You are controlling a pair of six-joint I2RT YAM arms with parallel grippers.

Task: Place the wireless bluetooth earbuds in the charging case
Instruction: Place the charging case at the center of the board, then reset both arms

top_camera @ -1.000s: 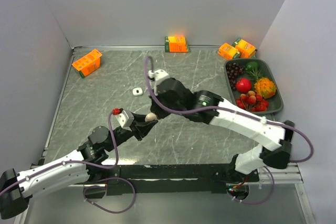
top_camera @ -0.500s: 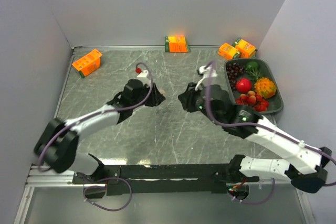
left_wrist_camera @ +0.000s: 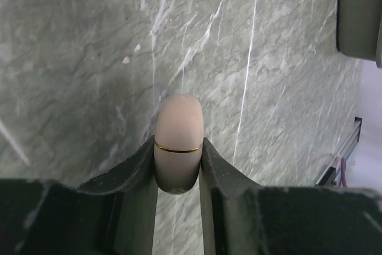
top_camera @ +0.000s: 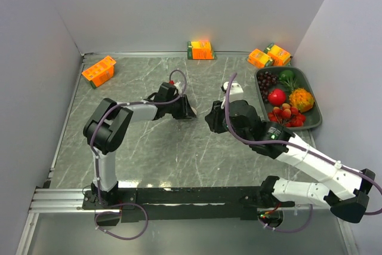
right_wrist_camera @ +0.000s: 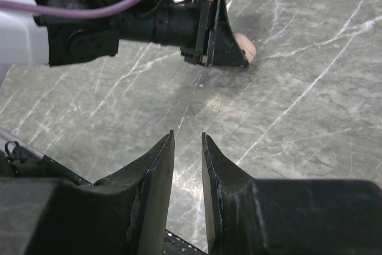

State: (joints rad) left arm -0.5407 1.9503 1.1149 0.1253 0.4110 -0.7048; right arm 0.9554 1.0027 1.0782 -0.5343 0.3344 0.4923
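**Table** [top_camera: 119, 147]: grey-green marble-patterned top, walled on three sides.

**Arms:** the left arm [top_camera: 137, 110] reaches to mid-table. The right arm [top_camera: 298, 153] comes in from the near right.

**Fruit tray** [top_camera: 257, 85]: far right, filled. Plays no part in the task.

**Orange cartons** [top_camera: 98, 71]: four along the far edge, one left, one centre and two right.

**Left gripper** [top_camera: 188, 112]: clenched on the charging case, low over mid-table.

**Right gripper** [right_wrist_camera: 187, 138]: just right of the left one and facing it. The jaws are parted by a narrow gap with nothing between them.

**Charging case** [left_wrist_camera: 179, 126]: small beige rounded shell. It is pinched at its near end, with its far end poking out past the fingertips. The gold seam line is unbroken, so the lid reads as closed.

**Earbuds:** none can be made out in any view.

**Progress, as judged:** the case is secured, but insertion cannot be confirmed. The buds are either already inside the shut case or out of sight. If they are outside, the lid must be opened and each bud fetched and seated.
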